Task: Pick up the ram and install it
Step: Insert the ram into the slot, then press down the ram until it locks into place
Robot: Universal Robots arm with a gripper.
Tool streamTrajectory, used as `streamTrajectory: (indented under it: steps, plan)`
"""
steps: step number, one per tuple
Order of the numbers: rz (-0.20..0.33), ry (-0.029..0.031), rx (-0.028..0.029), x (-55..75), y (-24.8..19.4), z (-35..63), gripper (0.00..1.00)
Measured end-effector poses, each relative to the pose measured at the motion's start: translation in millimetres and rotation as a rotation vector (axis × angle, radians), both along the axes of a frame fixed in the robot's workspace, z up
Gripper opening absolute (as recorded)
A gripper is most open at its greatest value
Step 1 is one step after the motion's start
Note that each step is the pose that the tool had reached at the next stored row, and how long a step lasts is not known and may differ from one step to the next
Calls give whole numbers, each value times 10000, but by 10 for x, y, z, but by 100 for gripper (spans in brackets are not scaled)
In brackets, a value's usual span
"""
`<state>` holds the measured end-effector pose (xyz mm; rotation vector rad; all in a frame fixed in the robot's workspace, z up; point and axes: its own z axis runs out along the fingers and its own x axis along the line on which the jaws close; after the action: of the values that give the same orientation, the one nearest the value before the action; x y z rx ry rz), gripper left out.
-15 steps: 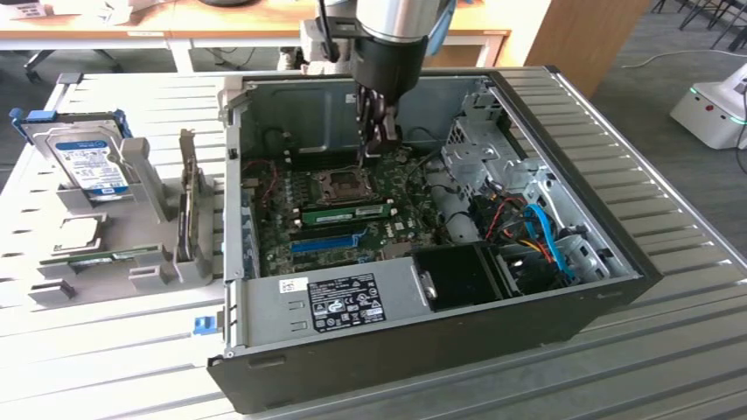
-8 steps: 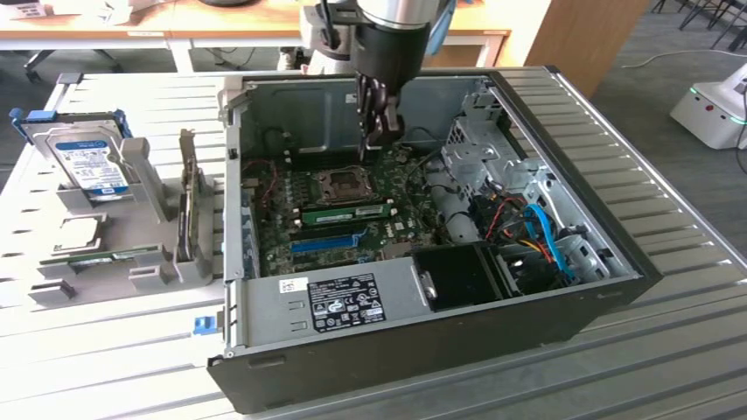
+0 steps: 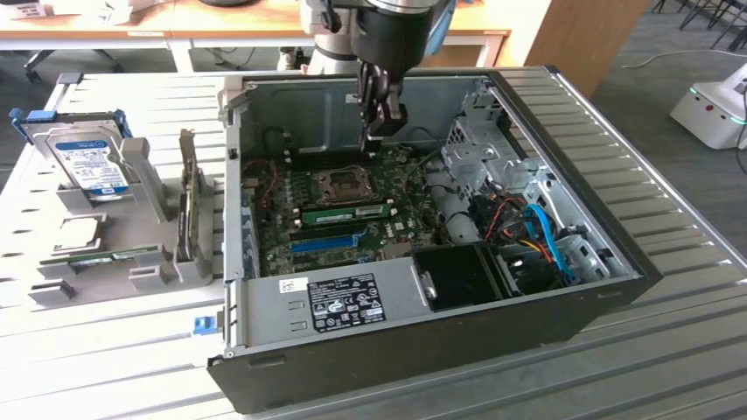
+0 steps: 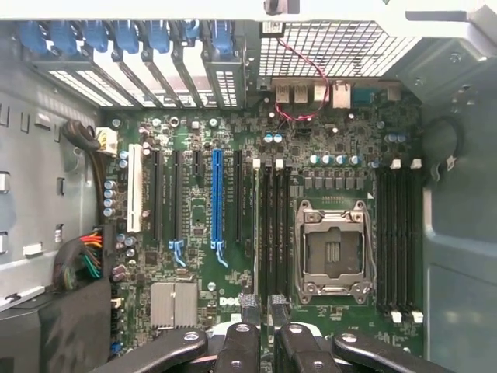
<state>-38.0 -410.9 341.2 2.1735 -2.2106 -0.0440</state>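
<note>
A robot arm's jaws are hovering slightly apart, gripping nothing, over an open computer case (image 3: 467,350); the ram (image 3: 350,213) is sitting slotted beside the processor socket (image 3: 345,184).

Case (image 3: 303,114) matt grey metal; blue slot (image 4: 217,198) glossy plastic; ram (image 3: 350,213) matt green PCB.

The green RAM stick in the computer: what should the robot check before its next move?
1. The slim green ram stick sits beside the square silver processor socket: ok.
2. Ram clicked fully into its slot: cannot tell.
3. The black metal pincer is empty, fingertips apart: ok.
4. Pincer hangs inside the open grey computer case, above the green motherboard: ok.
5. Ram apart from the bright blue slot: ok.
</note>
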Motion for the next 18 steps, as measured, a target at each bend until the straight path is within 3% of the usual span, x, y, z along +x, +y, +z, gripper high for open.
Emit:
streamTrajectory:
  steps: [18]
  plan:
    - [0, 0, 0, 0, 0, 59, 19]
